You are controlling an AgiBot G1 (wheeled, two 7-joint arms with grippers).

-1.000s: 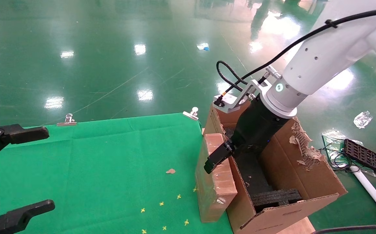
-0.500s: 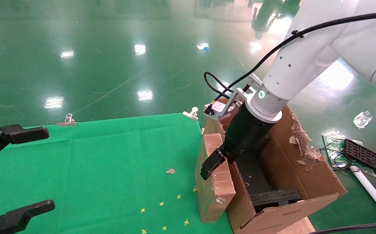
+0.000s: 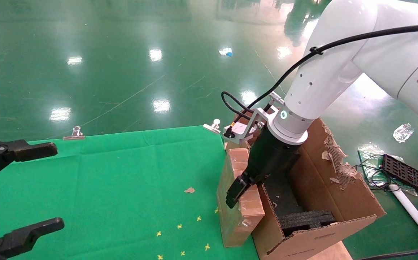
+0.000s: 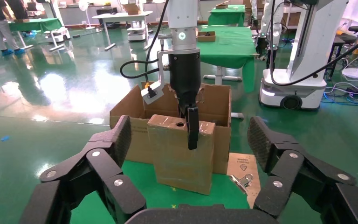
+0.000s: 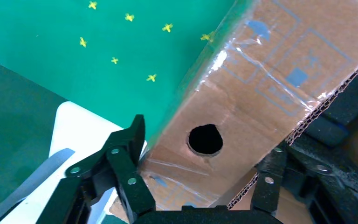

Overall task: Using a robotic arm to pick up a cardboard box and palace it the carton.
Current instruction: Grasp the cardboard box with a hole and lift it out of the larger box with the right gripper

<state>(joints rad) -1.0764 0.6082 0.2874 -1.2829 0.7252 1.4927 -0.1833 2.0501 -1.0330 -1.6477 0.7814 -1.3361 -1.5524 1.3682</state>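
Observation:
The cardboard box [image 3: 238, 213] stands upright on the green cloth, leaning against the carton's [image 3: 339, 191] outer wall. A round hole shows in its taped top [image 5: 242, 93]. My right gripper [image 3: 243, 187] on the robotic arm [image 3: 324, 83] is open and reaches down over the top of the box. One finger [image 5: 130, 140] is beside its outer face; the other [image 5: 272, 175] is past the carton's corrugated edge. Black foam [image 3: 303, 218] lies inside the carton. My left gripper [image 3: 59, 185] hangs open over the cloth's left side, far from the box [image 4: 182, 158].
Green cloth [image 3: 122, 180] covers the table, held by metal clips [image 3: 212, 126]. Yellow crosses [image 3: 180, 226] and a cardboard scrap [image 3: 190, 190] lie near the box. On the floor to the right are a black tray [image 3: 405, 173], cables and a white pole [image 3: 413, 213].
My right gripper has shifted left and lower along the box's top, its visible finger sliding down the outer face. The box and the left gripper have stayed put.

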